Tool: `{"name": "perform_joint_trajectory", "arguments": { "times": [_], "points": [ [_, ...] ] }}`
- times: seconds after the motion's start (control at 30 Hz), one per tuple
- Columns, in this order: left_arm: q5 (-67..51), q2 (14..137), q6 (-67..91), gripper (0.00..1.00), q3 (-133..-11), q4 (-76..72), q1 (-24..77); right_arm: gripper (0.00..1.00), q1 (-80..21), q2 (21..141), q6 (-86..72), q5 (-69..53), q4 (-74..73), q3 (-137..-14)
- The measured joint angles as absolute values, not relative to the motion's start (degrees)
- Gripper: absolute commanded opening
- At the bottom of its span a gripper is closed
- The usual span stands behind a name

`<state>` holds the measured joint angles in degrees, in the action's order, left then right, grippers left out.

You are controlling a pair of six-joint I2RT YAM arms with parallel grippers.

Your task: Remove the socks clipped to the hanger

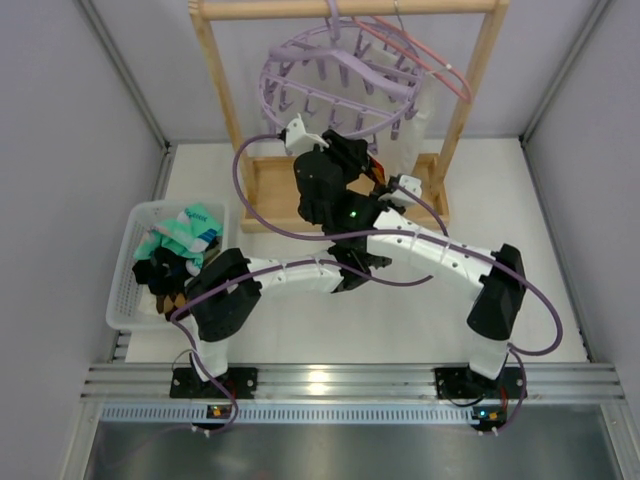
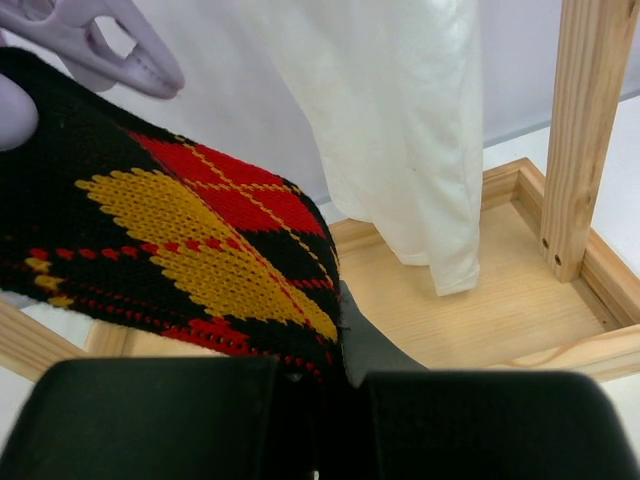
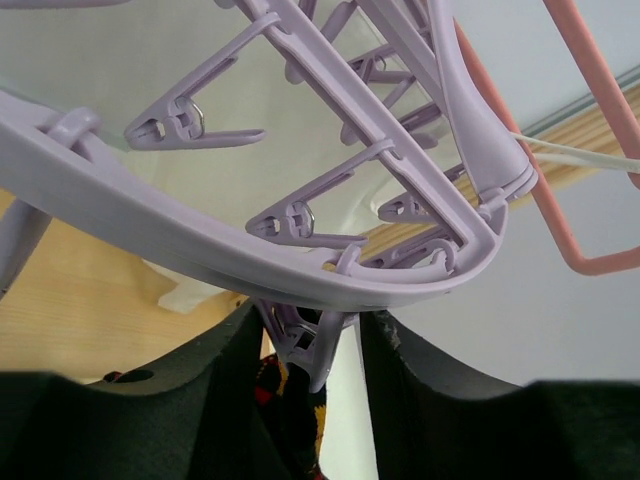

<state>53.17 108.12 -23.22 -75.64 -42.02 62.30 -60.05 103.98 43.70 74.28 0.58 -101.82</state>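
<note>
A black argyle sock (image 2: 170, 220) with red and yellow diamonds hangs from a lavender clip (image 3: 310, 345) under the ring of the round lavender hanger (image 3: 200, 250). My left gripper (image 2: 318, 378) is shut on the sock's lower part. My right gripper (image 3: 310, 320) reaches up under the ring, its fingers (image 3: 420, 400) on either side of that clip; the left one touches it and a gap shows on the right. From above, the hanger (image 1: 330, 80) hangs on the wooden rack with both grippers beneath it.
A white cloth bag (image 2: 400, 130) hangs just right of the sock. The rack's wooden post (image 2: 585, 130) and base frame (image 2: 500, 300) lie beyond. A pink coat hanger (image 3: 560, 200) hangs beside the ring. A white basket (image 1: 125, 290) at left holds several socks (image 1: 185, 235).
</note>
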Motion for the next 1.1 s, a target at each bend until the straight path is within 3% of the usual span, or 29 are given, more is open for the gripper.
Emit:
{"name": "perform_joint_trajectory", "arguments": {
  "times": [0.1,0.23,0.47,0.67,1.1],
  "points": [
    [52.88,108.12,-23.03,0.0,-75.64,-42.04,62.52,0.31,-59.35,103.98,43.35,73.84,-0.14,-102.17],
    [52.45,108.09,-22.61,0.0,-75.5,-42.04,62.7,0.27,-58.67,103.98,43.4,73.43,-0.73,-102.52],
    [52.14,107.77,-22.33,0.0,-74.91,-42.06,62.74,0.06,-58.54,103.88,40.32,70.83,-6.33,-104.64],
    [52.05,107.72,-21.96,0.0,-74.39,-42.09,62.72,0.0,-58.5,102.45,34.06,65.45,-15.62,-107.11],
    [50.92,106.24,-20.16,0.0,-71.26,-42.52,62.7,0.0,-57.74,99.0,25.17,52.27,-28.45,-108.88]
  ]
}}
